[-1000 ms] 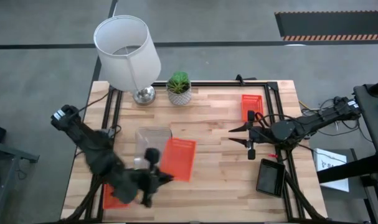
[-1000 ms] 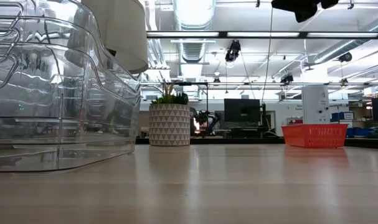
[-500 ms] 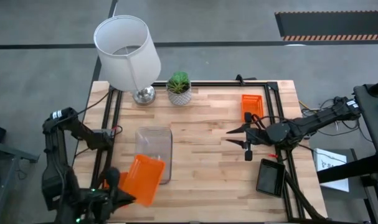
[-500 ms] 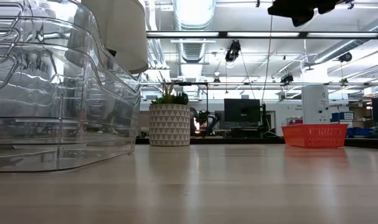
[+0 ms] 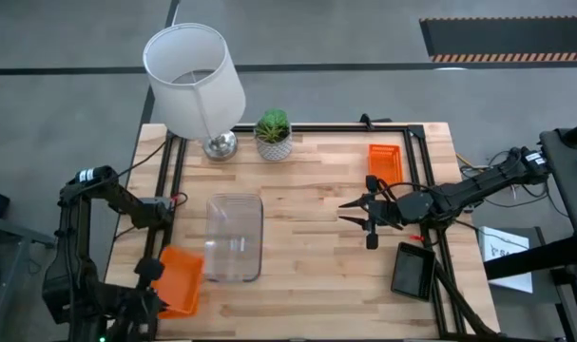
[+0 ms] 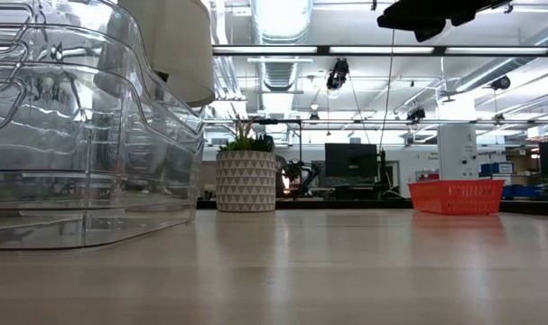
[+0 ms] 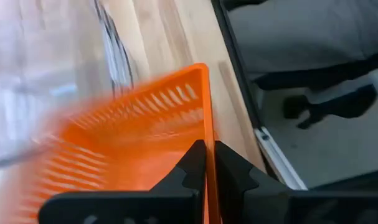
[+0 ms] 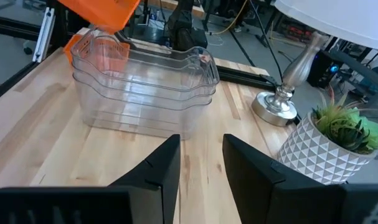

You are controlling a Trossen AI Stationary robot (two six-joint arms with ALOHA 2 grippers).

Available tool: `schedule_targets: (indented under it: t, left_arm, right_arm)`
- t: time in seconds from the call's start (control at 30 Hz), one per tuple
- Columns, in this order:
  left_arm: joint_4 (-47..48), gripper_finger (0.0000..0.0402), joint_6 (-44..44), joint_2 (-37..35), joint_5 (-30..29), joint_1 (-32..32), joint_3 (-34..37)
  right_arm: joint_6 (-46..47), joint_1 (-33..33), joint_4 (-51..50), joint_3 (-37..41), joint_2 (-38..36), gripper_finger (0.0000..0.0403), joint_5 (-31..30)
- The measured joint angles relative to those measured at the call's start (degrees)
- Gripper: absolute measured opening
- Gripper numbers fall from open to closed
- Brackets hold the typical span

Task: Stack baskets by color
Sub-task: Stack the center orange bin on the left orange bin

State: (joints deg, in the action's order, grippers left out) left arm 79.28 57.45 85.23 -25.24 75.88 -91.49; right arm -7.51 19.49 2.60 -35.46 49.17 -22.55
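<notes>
My left gripper is over the table's near left corner, shut on an orange basket, which also shows in the right wrist view. A stack of clear baskets stands on its base left of the table's middle. Beyond it, in the right wrist view, a second orange piece shows low behind the stack. Another orange basket sits at the far right, and a black basket at the near right. My right gripper hangs open above the table right of centre, its fingers pointing at the clear stack. My left gripper pinches one side wall of the orange basket at its rim, one finger inside the basket and one outside. The fingers come slanting down from the near left. The basket is lifted clear and tilted, reaching away from the fingers toward the clear stack.
A white lampshade on a metal foot and a white plant pot with green leaves stand at the far edge. A black frame runs along the table's sides. Bare wood lies between the clear stack and my right gripper.
My left gripper has swung from the table's near middle toward the near left corner, turning as it went. The orange basket went with it, from beside the clear stack's right side to its near left, and stays lifted.
</notes>
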Motion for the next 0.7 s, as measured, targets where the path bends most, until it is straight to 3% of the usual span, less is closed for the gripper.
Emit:
schedule_targets:
  t: [0.33, 0.43, 0.7]
  left_arm:
    - [0.34, 0.0000, 10.75, 0.36, 1.29, 1.70, 0.50]
    - [0.27, 0.0000, 14.91, 0.95, 4.98, 1.67, 1.52]
    - [-1.85, 0.0000, 15.78, 2.79, 5.56, 1.24, 4.52]
  right_arm:
    - [0.51, 0.00, 0.19, 0.00, 0.36, 0.0111, 0.00]
    - [0.47, 0.00, 0.20, 0.00, 0.46, 0.0109, 0.00]
    - [0.98, 0.00, 0.74, 0.00, 0.53, 0.0104, 0.02]
